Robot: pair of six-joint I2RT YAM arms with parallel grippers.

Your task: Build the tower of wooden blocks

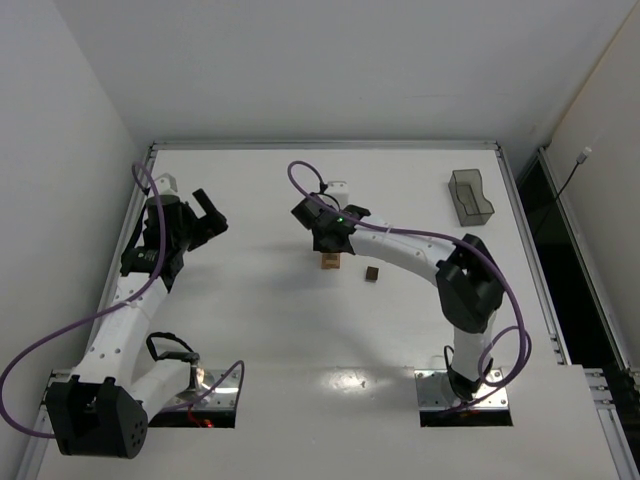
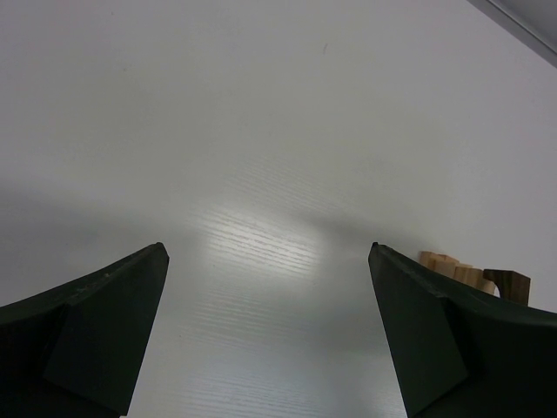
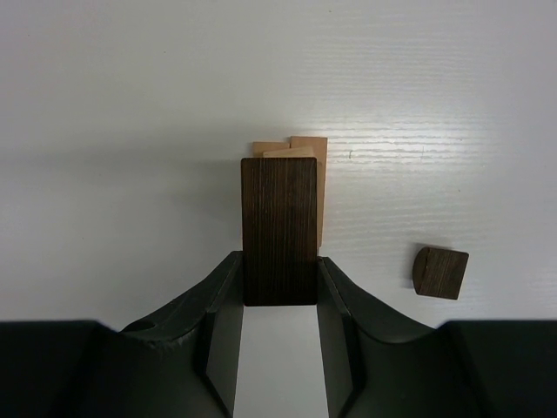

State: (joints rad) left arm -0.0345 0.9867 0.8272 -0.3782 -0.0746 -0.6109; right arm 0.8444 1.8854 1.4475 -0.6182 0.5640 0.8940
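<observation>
- Right claw (image 3: 278, 270) grips a dark oblong block (image 3: 278, 222) by its near end, long axis running up the frame.
- The tower (image 3: 306, 150), tan blocks at mid-frame, lies directly under that block; whether they touch is unclear.
- Left claw (image 1: 212, 210) gapes empty at the top view's left, much farther off.

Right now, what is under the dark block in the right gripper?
Under the dark block, held by the right gripper, tan blocks show past its far and right edges. How many there are, and whether it touches them, is covered.
</observation>
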